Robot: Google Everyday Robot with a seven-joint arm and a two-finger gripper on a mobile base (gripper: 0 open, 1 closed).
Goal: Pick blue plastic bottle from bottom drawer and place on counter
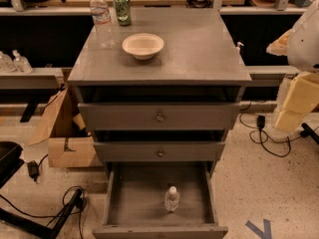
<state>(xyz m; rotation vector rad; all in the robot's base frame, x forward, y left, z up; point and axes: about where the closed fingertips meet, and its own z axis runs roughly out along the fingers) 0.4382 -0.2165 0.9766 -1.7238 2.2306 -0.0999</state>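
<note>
The blue plastic bottle [172, 199] stands upright on the floor of the open bottom drawer [129, 198], right of the middle and near the front. It is small and clear with a white cap. The counter [199, 49] is the grey cabinet top above. My arm comes in at the right edge, and the gripper [295, 114] hangs there beside the cabinet, higher than the cabinet top. It is far above and to the right of the bottle and touches nothing.
On the counter stand a tall clear bottle with a red-white label [102, 20], a green can [122, 9] and a cream bowl [143, 45]. The two upper knobbed drawers [159, 117] are slightly open. A cardboard box [70, 143] and cables lie on the floor to the left.
</note>
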